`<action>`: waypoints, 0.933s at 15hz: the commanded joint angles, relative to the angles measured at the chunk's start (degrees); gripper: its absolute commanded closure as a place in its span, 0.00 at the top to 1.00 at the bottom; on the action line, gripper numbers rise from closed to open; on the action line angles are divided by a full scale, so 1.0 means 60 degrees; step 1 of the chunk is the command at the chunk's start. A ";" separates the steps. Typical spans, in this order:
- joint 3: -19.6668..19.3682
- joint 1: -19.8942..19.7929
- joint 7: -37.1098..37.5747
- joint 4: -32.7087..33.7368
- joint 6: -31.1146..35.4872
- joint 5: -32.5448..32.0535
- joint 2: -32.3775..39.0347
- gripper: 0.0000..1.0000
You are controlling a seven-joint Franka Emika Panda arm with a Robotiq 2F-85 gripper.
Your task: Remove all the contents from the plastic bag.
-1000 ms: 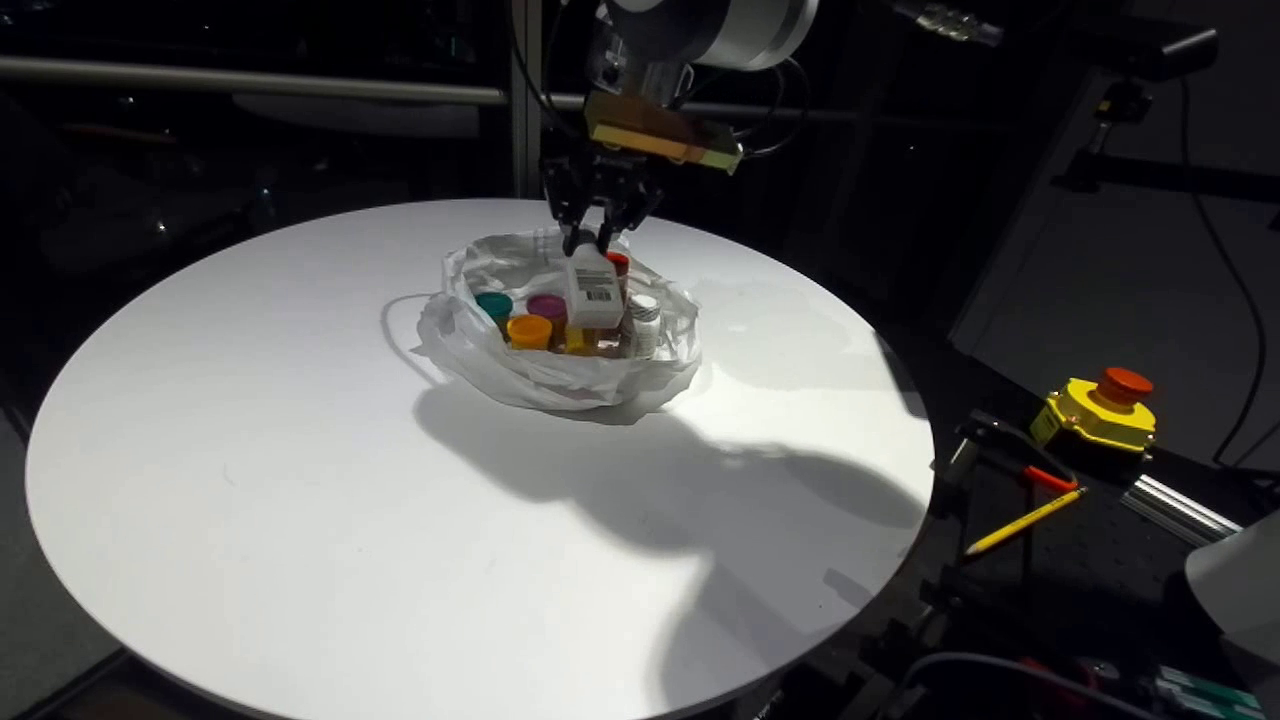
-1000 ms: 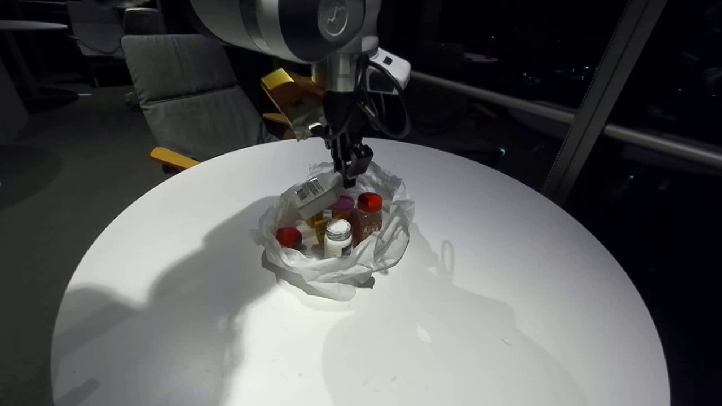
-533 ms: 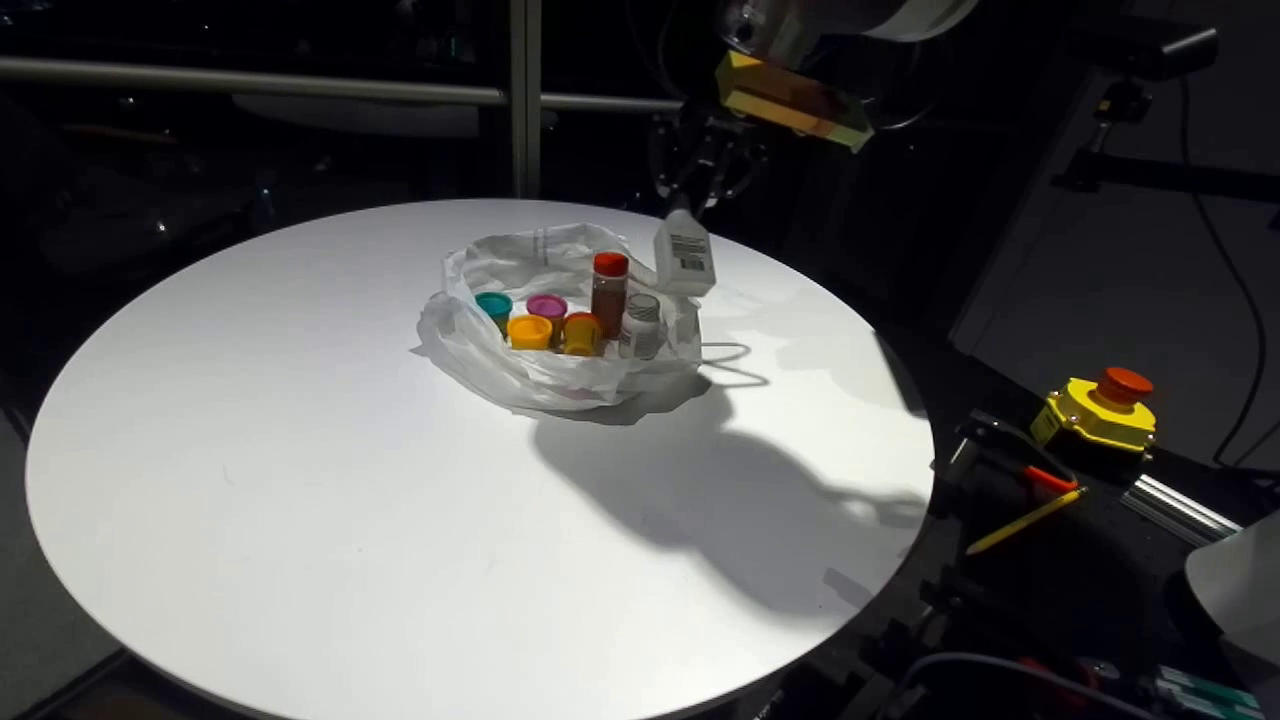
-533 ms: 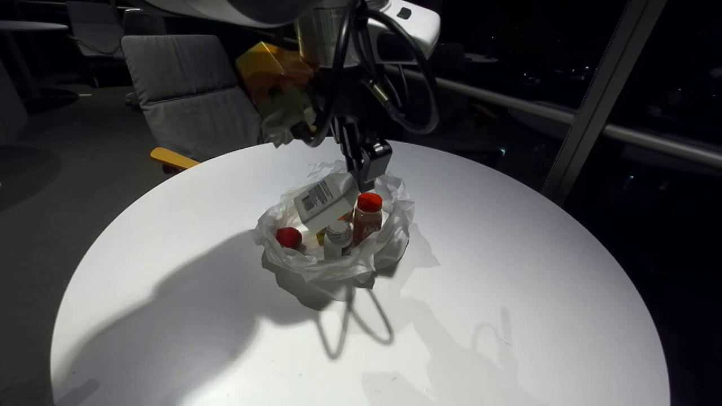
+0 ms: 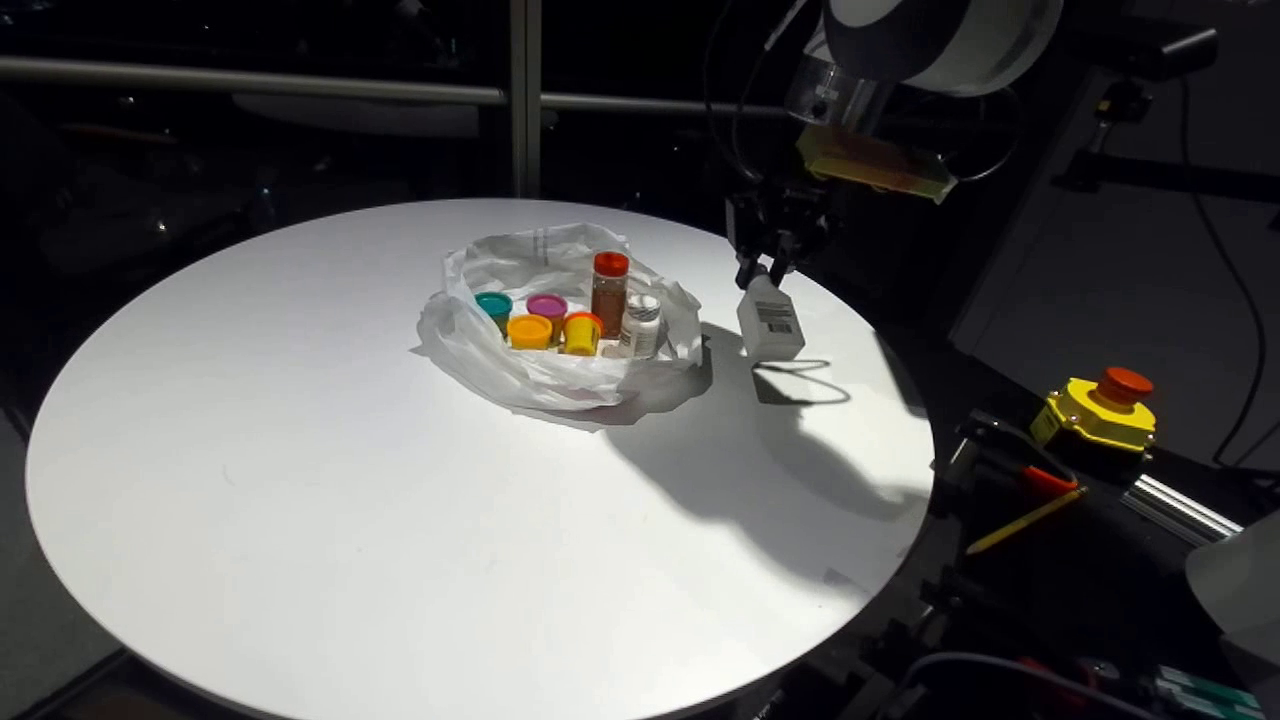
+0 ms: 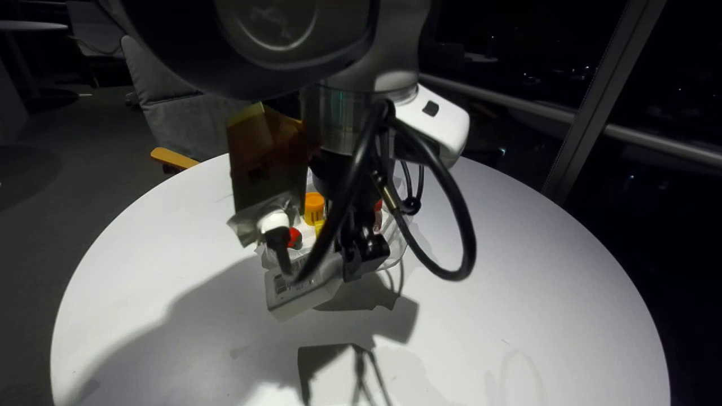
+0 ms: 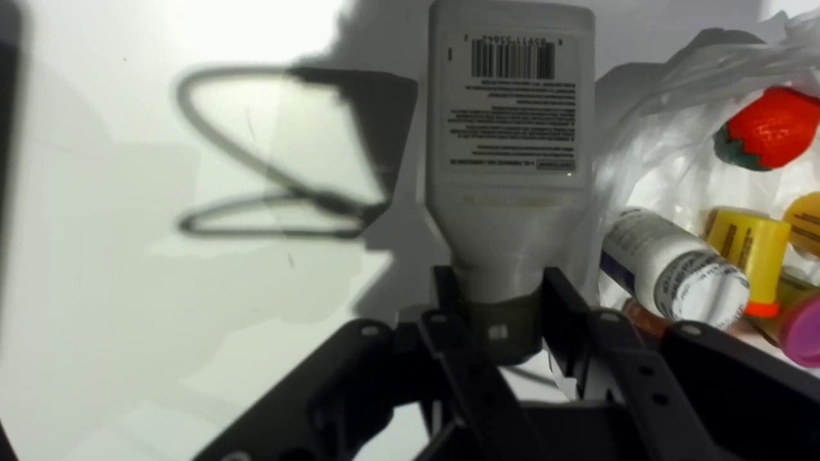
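Observation:
A white bottle (image 5: 770,328) with a printed barcode label hangs tilted beside the plastic bag (image 5: 530,385), outside its rim. My gripper (image 7: 498,282) is shut on this white bottle's neck, at its dark cap end. Whether the base touches the table I cannot tell. Inside the bag stand a red-capped bottle (image 5: 609,297), a small white bottle (image 5: 641,328), a teal-lidded cup (image 5: 493,306), a purple-lidded cup (image 5: 547,309), an orange-lidded cup (image 5: 530,333) and a yellow cup (image 5: 582,336). The wrist view also shows a red strawberry piece (image 7: 772,128) there.
The bag lies on a round white table (image 5: 300,480). Beyond the table's edge, a dark bench carries a red-and-yellow stop button (image 5: 1100,412) and a yellow pencil (image 5: 1025,521). A grey chair (image 6: 180,121) stands behind. Arm and cables (image 6: 451,225) cover much of the bag in an exterior view.
The gripper has carried the white bottle from above the bag, over its rim, to beside it, and lowered it toward the table. The other contents now show more fully; the bag has stayed put.

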 commanded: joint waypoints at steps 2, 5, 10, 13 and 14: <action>0.0016 -0.0463 -0.0247 0.1361 -0.0975 0.0064 0.1608 0.11; -0.0280 -0.0458 0.0032 0.2010 -0.1298 -0.0247 0.2354 0.11; -0.1093 0.0353 0.0481 0.1842 -0.1632 -0.1836 0.1443 0.84; -0.0831 0.0682 0.0291 0.1721 -0.2290 -0.2676 0.0466 1.00; -0.0488 0.0650 0.0004 0.1761 -0.2465 -0.2589 0.0209 1.00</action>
